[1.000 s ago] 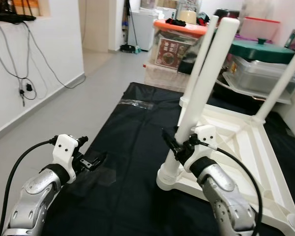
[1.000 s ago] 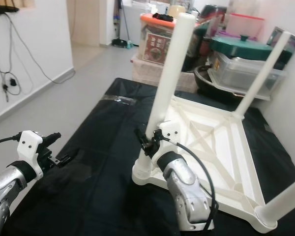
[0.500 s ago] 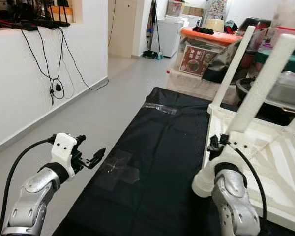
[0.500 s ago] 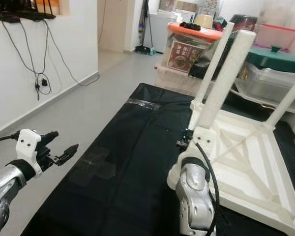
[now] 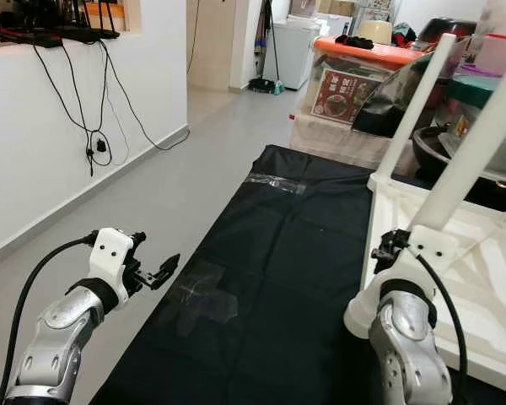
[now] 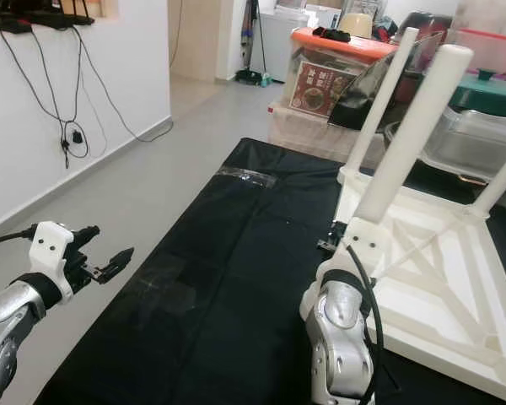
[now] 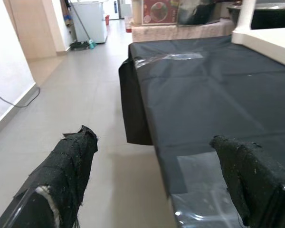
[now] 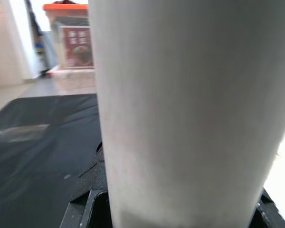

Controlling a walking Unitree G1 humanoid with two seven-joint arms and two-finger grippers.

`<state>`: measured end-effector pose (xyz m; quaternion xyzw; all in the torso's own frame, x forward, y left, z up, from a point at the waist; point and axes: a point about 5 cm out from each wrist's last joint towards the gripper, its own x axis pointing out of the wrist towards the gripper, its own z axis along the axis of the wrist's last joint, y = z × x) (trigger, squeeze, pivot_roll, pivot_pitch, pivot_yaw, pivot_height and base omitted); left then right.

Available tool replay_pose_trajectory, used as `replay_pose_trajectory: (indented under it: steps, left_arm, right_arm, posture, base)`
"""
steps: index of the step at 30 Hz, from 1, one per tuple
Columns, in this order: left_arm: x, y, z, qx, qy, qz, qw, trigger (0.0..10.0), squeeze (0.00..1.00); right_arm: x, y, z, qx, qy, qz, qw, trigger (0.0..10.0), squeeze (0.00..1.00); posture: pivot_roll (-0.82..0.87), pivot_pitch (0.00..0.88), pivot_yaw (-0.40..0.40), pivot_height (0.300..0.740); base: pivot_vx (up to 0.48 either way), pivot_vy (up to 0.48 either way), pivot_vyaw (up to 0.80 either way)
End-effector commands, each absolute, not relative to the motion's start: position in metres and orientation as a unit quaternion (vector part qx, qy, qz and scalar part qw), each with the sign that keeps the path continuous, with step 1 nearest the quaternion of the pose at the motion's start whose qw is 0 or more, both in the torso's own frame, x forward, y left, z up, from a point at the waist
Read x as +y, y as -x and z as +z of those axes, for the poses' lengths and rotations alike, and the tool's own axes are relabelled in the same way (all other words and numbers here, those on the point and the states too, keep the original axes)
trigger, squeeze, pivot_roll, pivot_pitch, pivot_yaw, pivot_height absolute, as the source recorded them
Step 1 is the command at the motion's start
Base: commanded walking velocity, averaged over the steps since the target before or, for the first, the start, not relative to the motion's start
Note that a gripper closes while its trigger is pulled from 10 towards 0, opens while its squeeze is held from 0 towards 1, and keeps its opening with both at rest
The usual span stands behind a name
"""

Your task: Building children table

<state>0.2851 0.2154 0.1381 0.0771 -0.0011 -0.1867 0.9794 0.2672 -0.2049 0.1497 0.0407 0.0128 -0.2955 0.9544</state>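
A white children's table [image 5: 489, 283] lies upside down on a black mat [image 5: 287, 253], its legs pointing up. My right gripper [image 5: 390, 247] is at the base of the nearest leg [image 5: 472, 143], shut on it. In the right wrist view that leg [image 8: 180, 104] stands between the black fingers [image 8: 90, 202]. A second leg [image 5: 415, 105] rises at the far corner. My left gripper [image 5: 162, 272] hovers open over the mat's left edge, holding nothing. Its two fingers [image 7: 66, 175] stand wide apart over mat and floor.
Plastic storage boxes with an orange lid [image 5: 354, 80] and a green-lidded container [image 6: 489, 89] crowd the far end of the mat. A white wall with hanging cables [image 5: 93, 143] runs along the left. Grey floor [image 5: 194, 160] lies between wall and mat. Clear tape [image 5: 202, 295] patches the mat.
The camera has turned left, so the table sits further right in the picture. My right gripper stays at the leg's base. The left gripper hangs in about the same place.
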Motion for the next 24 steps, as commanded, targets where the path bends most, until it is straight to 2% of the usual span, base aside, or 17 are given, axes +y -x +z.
replay_pose_trajectory:
  steps: [1, 4, 10, 21, 22, 24]
  left_arm:
    - [0.215, -0.287, 0.138, 0.000, -0.084, -0.187, 0.979, 10.0, 0.00]
    - [0.217, -0.288, 0.138, 0.003, -0.088, -0.184, 0.979, 10.0, 0.00]
    - [0.215, -0.289, 0.137, 0.004, -0.088, -0.185, 0.979, 10.0, 0.00]
    - [0.212, -0.290, 0.135, 0.006, -0.088, -0.190, 0.978, 10.0, 0.00]
    - [0.211, -0.290, 0.135, 0.006, -0.088, -0.190, 0.978, 10.0, 0.00]
    - [0.210, -0.289, 0.134, 0.008, -0.087, -0.191, 0.978, 10.0, 0.00]
  right_arm:
    - [-0.239, -0.248, 0.108, 0.106, -0.017, -0.388, 0.915, 0.0, 0.00]
    - [-0.260, -0.233, 0.105, 0.111, -0.004, -0.438, 0.892, 0.0, 0.00]
    - [-0.256, -0.230, 0.105, 0.114, -0.006, -0.442, 0.890, 0.0, 0.00]
    - [-0.247, -0.237, 0.111, 0.106, -0.021, -0.415, 0.904, 0.0, 0.00]
    - [-0.246, -0.238, 0.112, 0.106, -0.022, -0.409, 0.906, 9.8, 0.00]
    - [-0.244, -0.240, 0.113, 0.107, -0.028, -0.398, 0.911, 10.0, 0.00]
  posture:
    - [0.12, 0.000, -0.076, 0.740]
    - [0.11, 0.000, -0.071, 0.740]
    - [0.10, 0.000, -0.067, 0.740]
    - [0.10, 0.000, -0.070, 0.740]
    - [0.10, 0.000, -0.070, 0.740]
    - [0.10, 0.000, -0.075, 0.740]
  base:
    - [0.000, 0.000, 0.00]
    - [0.000, 0.000, 0.00]
    - [0.000, 0.000, 0.00]
    - [0.000, 0.000, 0.00]
    - [0.000, 0.000, 0.00]
    - [0.000, 0.000, 0.00]
